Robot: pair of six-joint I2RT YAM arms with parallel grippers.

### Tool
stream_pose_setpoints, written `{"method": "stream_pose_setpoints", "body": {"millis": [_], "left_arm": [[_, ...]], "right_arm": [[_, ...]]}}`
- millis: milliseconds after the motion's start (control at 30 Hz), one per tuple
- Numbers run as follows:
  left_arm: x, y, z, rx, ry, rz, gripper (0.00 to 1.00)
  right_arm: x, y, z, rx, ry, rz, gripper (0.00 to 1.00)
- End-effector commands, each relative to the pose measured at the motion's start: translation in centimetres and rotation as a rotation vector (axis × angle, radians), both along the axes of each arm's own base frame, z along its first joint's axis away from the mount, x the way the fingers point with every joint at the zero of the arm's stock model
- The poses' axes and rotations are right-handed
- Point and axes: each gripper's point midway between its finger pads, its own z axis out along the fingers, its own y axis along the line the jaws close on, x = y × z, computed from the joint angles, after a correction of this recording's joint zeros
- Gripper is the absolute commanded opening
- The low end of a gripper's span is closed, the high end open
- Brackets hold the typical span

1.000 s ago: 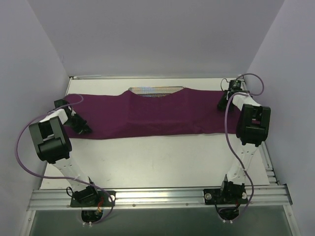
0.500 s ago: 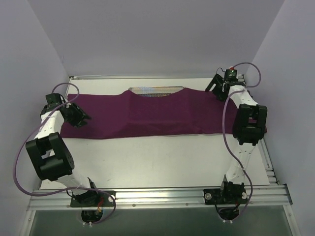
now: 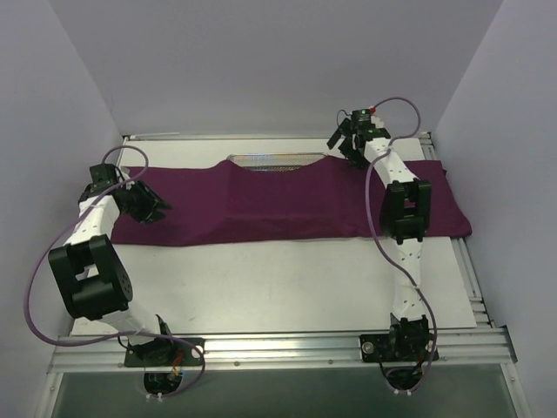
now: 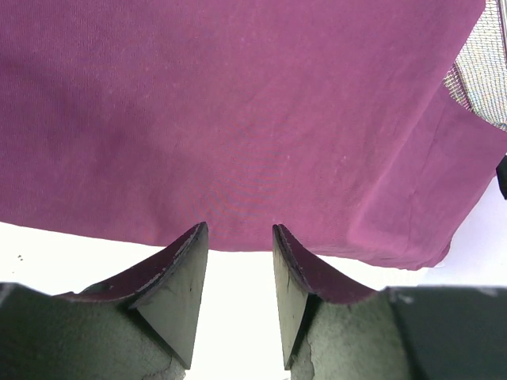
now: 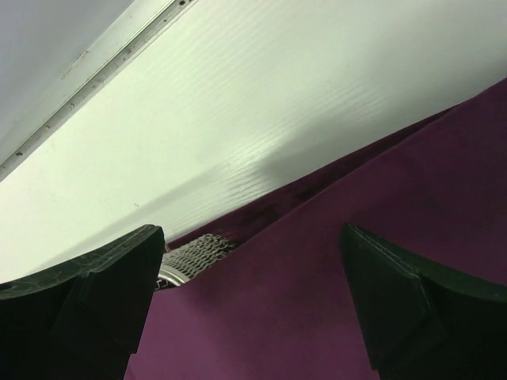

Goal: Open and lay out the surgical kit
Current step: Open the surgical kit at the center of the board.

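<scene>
Hovering over purple cloth wrap (image 3: 287,205) | left gripper (image 4: 239,229) part open, empty | right gripper (image 5: 252,233) wide open, empty | mesh tray (image 3: 277,160) half-covered

Bare white table (image 3: 287,279), lower middle of frame: open passage from side to side. Maroon cloth (image 3: 261,205): covers the middle band, nearly wall to wall. Mesh tray (image 3: 274,159): raised hump under the cloth, upper centre. Left wall (image 3: 52,131), right wall (image 3: 513,131): close off either side.
</scene>
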Motion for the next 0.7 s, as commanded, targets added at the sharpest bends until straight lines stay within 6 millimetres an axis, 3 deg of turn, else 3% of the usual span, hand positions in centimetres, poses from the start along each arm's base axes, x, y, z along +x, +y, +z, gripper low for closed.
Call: {"method": "stream_pose_setpoints", "body": {"millis": [0,367,667], "left_arm": [[0.8,-0.4,2.2,0.001,-0.086,-0.015,0.47],[1.3,-0.3,2.3,0.006,-0.090,-0.026,0.47],[1.9,-0.1,2.6,0.014,-0.090,-0.041,0.47]], "right_arm": [[-0.2,-1.0,0.2,-0.089,0.036,-0.083,1.00],[-1.5,-0.9,-2.0,-0.122,0.101,-0.072,0.99],[-1.6,0.5,-2.4,-0.080,0.107,-0.052,0.87]]}}
